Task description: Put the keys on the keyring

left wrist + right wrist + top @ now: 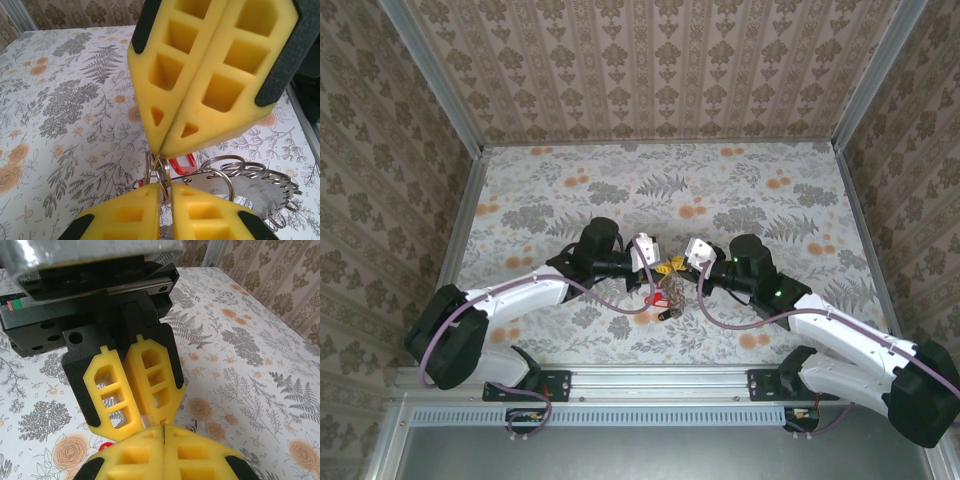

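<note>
My two grippers meet tip to tip above the middle of the table. In the left wrist view my left gripper [167, 189] is shut on a thin wire split ring [161, 167], and my right gripper [159, 150] pinches the same bunch of wire loops from above. Behind them hangs the flat silver-grey keyring [255, 187] with more small split rings [235, 167] on it, and a red key head [182, 164]. From above, red keys [663, 296] and a black one [670, 313] dangle under the left gripper [660, 268] and right gripper [682, 268]. The right gripper [164, 426] has its pads pressed together.
The floral tablecloth [570, 190] spreads out on all sides of the grippers. Patterned walls and metal rails [465, 210] close in the table at left, right and back. The left gripper's yellow fingers [145, 385] sit right against the right gripper's tips.
</note>
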